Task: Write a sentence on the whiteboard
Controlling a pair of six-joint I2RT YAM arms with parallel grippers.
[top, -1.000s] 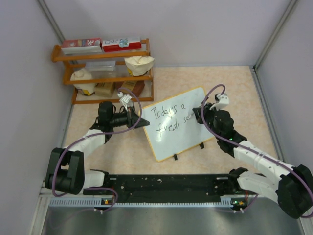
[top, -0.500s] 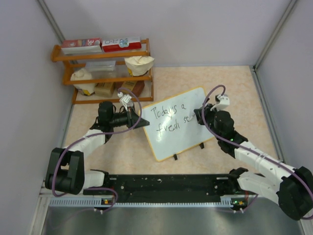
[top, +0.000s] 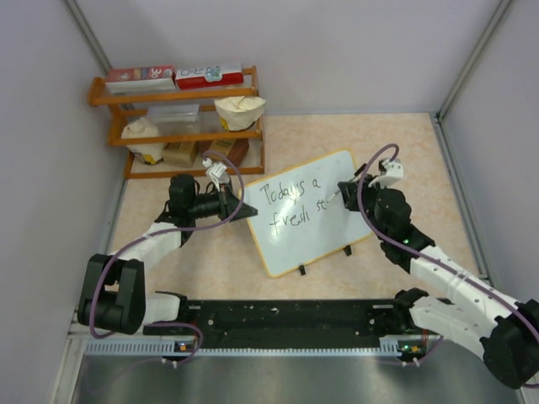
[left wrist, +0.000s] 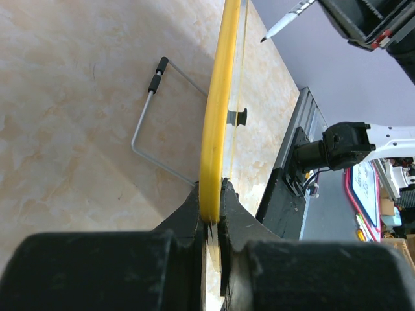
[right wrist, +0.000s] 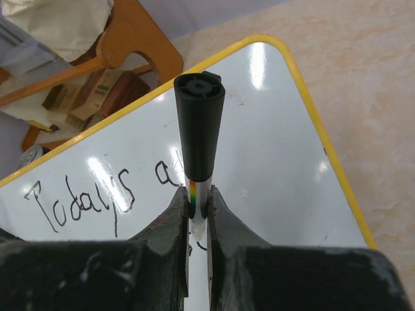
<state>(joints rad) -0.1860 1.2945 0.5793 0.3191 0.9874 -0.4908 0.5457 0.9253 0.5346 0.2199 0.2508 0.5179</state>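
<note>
From above, the glossy white rectangular whiteboard (top: 305,220) with its thin yellow frame stands tilted mid-table on small black feet. The left gripper (top: 249,210) is clamped on its 9 o'clock edge. The black handwritten sentence (top: 290,204) runs in two lines, and the end of the lower line, "st", is visible just left of the slim black-capped marker (top: 330,200) pinched in the right gripper (top: 345,193) at 3 o'clock. A wooden three-tier shelf (top: 177,99) crowds the 10 o'clock corner; bare beige tabletop (top: 404,147) lies open from 12 to 3 o'clock up to the grey walls. The left wrist view sees the board edge-on, a yellow strip (left wrist: 218,110) gripped between closed black fingers (left wrist: 213,202), its writing face unseen. A bent wire prop (left wrist: 150,123) shows at 9 o'clock, and the marker tip (left wrist: 280,26) pokes in at 1 o'clock, apparently apart from the board. The right wrist view shows that gripper (right wrist: 198,202) closed tight around the marker barrel (right wrist: 198,126). Its tip is hidden below, and only "Today's a" (right wrist: 87,197) is readable on the board (right wrist: 272,162).
</note>
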